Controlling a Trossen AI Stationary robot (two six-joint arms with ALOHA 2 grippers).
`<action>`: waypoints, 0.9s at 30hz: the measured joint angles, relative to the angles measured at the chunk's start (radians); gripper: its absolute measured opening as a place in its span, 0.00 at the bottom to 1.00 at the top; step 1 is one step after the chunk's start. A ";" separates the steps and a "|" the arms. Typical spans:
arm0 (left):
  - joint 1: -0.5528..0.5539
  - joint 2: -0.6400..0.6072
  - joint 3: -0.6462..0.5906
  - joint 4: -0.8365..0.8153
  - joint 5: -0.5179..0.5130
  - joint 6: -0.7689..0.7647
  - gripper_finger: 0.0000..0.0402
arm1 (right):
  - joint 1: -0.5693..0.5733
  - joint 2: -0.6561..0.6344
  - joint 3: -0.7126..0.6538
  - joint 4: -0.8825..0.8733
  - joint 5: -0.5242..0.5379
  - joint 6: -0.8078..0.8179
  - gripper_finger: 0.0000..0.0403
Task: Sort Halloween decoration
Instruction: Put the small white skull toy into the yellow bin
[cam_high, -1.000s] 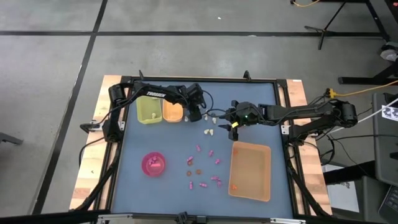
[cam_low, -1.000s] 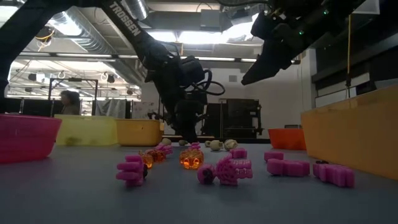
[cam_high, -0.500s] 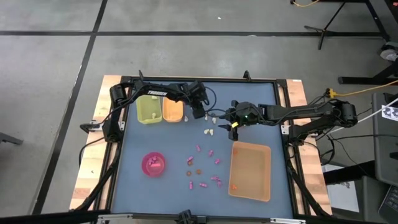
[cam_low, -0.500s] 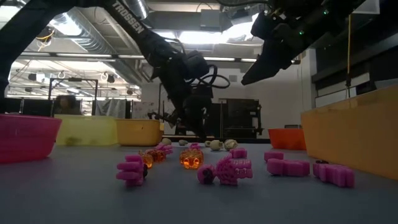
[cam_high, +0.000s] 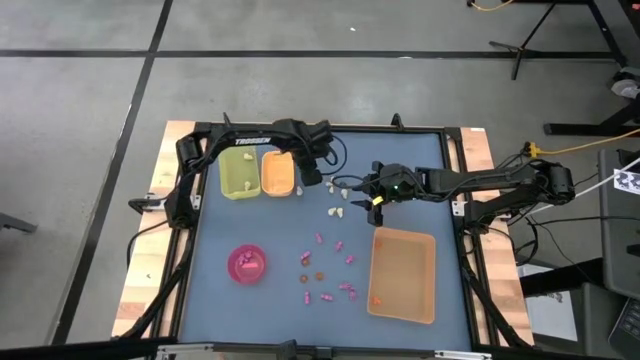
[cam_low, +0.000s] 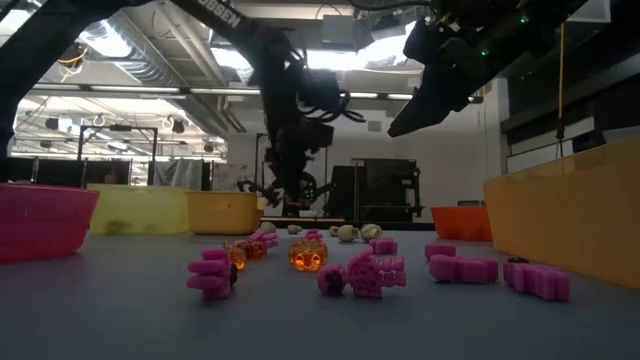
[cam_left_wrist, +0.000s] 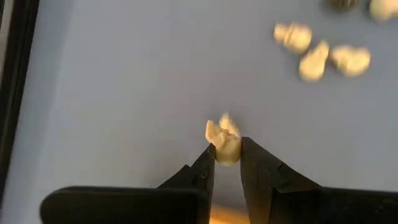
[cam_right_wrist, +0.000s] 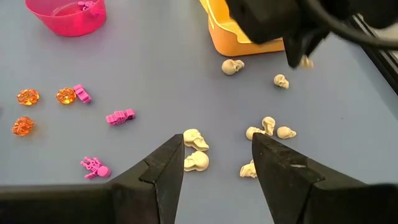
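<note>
My left gripper (cam_high: 311, 180) hangs above the table beside the small orange tray (cam_high: 277, 176), shut on a cream-white skull trinket (cam_left_wrist: 222, 139). The right wrist view shows the same left gripper (cam_right_wrist: 300, 53) clear of the table. My right gripper (cam_right_wrist: 217, 163) is open and hovers over a loose cluster of cream skulls (cam_right_wrist: 196, 140) lying on the blue mat; in the high view the right gripper (cam_high: 375, 199) sits near the table's middle. Magenta-pink trinkets (cam_high: 339, 246) and orange-brown ones (cam_right_wrist: 65, 95) lie scattered nearer the front. My left gripper pinches the cream skull trinket between its two fingertips (cam_left_wrist: 207, 163), coming from above and pointing down. The fingers grip the trinket's end nearest them, while its other end (cam_left_wrist: 219, 127) sticks out past the tips. It is lifted clear of the mat.
A green tray (cam_high: 238, 176) stands beside the orange one at the far left. A pink bowl (cam_high: 247, 264) with trinkets inside sits near left. A large tan-orange tray (cam_high: 403, 274) fills the near right. A raised black frame (cam_high: 320, 129) edges the mat.
My left gripper has risen from the mat with the cream skull between its fingers and has shifted a little toward the orange tray. The right arm has kept still.
</note>
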 joint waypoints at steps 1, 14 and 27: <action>-0.002 0.000 0.019 -0.048 -0.012 0.000 0.11 | 0.000 0.000 0.000 0.000 0.000 0.000 0.46; -0.025 -0.002 0.085 -0.502 -0.218 -0.023 0.11 | 0.000 0.000 0.000 0.000 0.000 0.000 0.46; -0.025 -0.002 0.085 -0.536 -0.218 0.018 0.11 | 0.000 0.000 0.000 0.000 0.000 0.000 0.46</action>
